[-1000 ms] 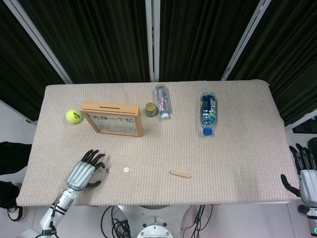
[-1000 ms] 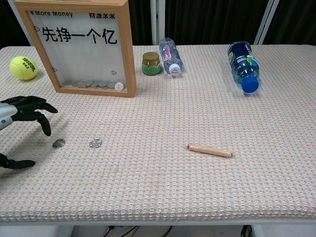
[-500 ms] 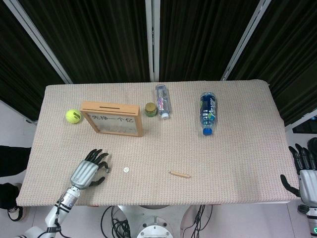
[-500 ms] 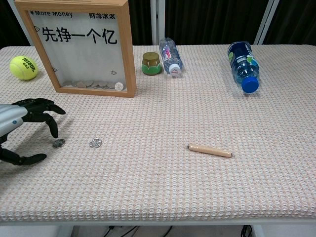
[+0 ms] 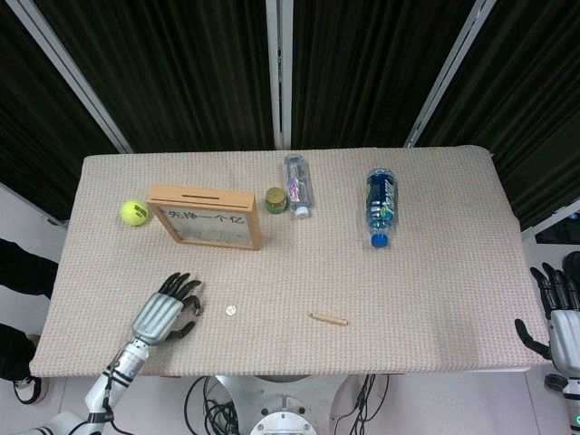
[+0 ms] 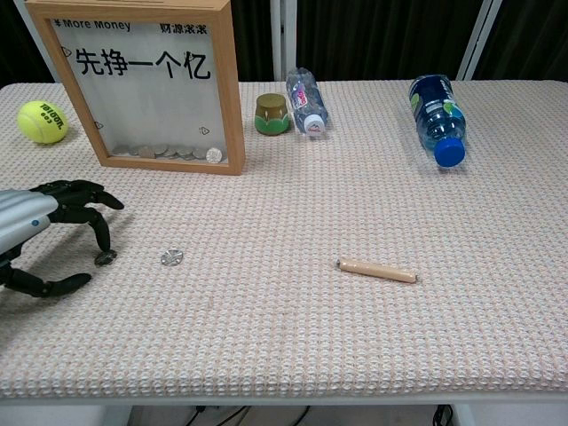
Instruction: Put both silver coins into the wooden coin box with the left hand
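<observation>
We find the left hand (image 6: 40, 232) at the lower left of the chest view, palm down over the table (image 6: 355, 337), fingers arched downward and spread, thumb stretched low along the cloth beneath them. One fingertip (image 6: 104, 251) comes down at the first silver coin (image 6: 106, 258); we cannot tell whether it presses the coin or only meets its edge. Nothing is gripped: the hand is open.

The second silver coin (image 6: 171, 257) lies flat just to the right of the first, apart from the fingers. In the head view it shows as a small bright dot (image 5: 231, 310) right of the hand (image 5: 163, 315), whose forearm runs off the lower left corner.

The wooden coin box (image 6: 142, 80) stands upright at upper left, a slot along its top edge in the head view (image 5: 207, 217), several coins lying along its bottom behind the pane.

The right hand (image 5: 555, 313) sits at the lower right edge of the head view, off the table, fingers upright and apart, holding nothing.
</observation>
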